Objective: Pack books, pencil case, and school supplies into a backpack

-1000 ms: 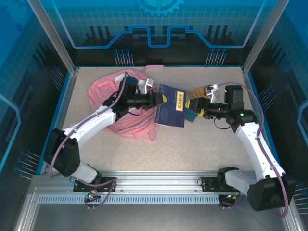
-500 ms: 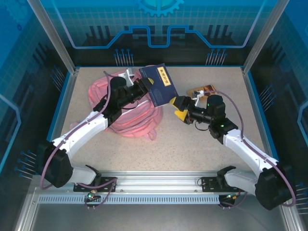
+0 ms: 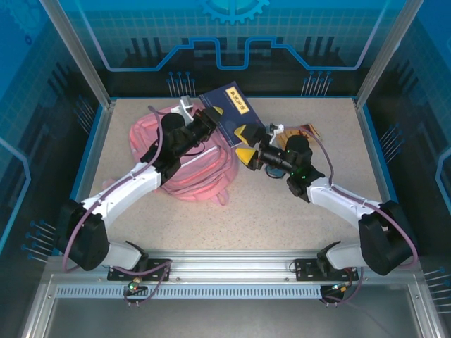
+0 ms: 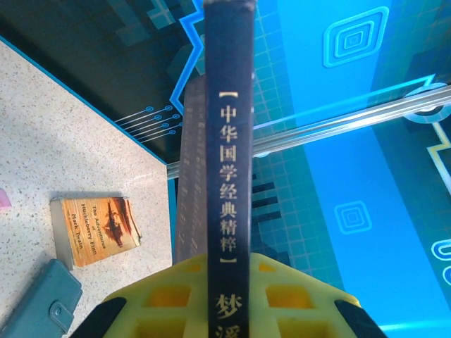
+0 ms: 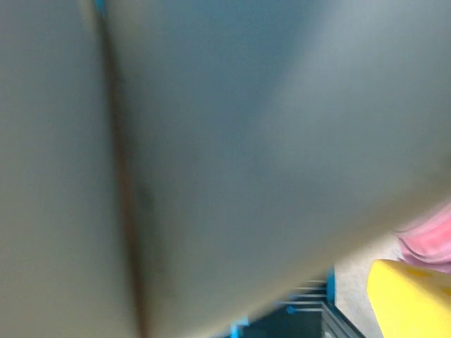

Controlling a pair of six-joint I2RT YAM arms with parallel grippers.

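My left gripper (image 3: 211,125) is shut on a dark navy book (image 3: 229,109) and holds it raised and tilted above the pink backpack's (image 3: 190,172) far right edge. In the left wrist view the book's spine (image 4: 229,141) with pale characters stands upright between the yellow fingers (image 4: 162,296). My right gripper (image 3: 245,144) stands open at the book's lower corner. Its wrist view is a blur of the cover, with one yellow finger (image 5: 409,299) and a bit of backpack (image 5: 430,236). A tan-orange book (image 3: 310,130) (image 4: 99,229) lies flat behind the right arm. A teal pencil case (image 4: 39,303) lies beside it.
Blue enclosure panels and metal posts (image 3: 74,53) wall in the speckled table (image 3: 282,211) on three sides. A metal rail (image 3: 232,271) runs along the near edge, between the arm bases.
The left arm has lifted the navy book higher and back toward the backpack's far edge. The right gripper has moved left from beside the tan-orange book toward the navy one and opened wide.
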